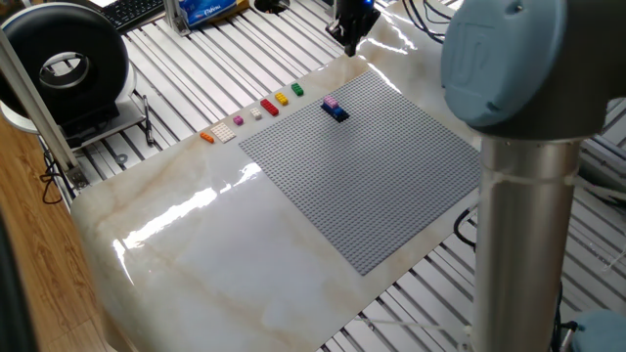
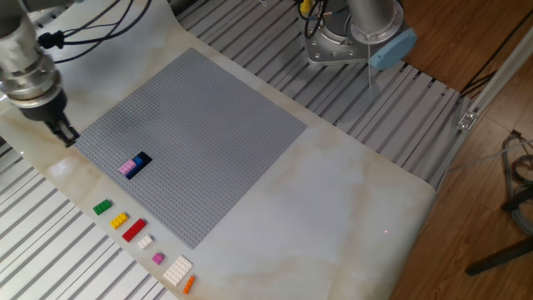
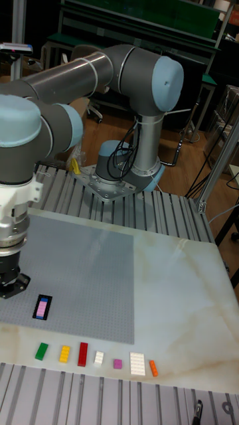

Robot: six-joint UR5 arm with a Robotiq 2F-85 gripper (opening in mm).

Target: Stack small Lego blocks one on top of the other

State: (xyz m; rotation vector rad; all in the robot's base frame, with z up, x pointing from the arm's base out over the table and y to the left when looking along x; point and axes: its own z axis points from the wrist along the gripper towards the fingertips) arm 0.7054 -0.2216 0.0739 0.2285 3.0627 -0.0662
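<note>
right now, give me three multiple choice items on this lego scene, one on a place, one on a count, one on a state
1. Where does the pink-purple block sit?
A. on the grey baseplate, against the blue block
B. in the row of loose bricks off the baseplate
C. between the gripper's fingers

2. How many loose bricks lie in that row?
A. three
B. seven
C. ten

3. What is the gripper doing?
A. clamping the black block
B. pressing on the stack
C. holding nothing, off to the side of the blocks

Answers: 1 A, the tall fixed view shows pink on the studded plate, touching blue. 2 B, green, yellow, red, white, pink, large white, orange. 3 C, its fingertips are bare, apart from the blocks.
</note>
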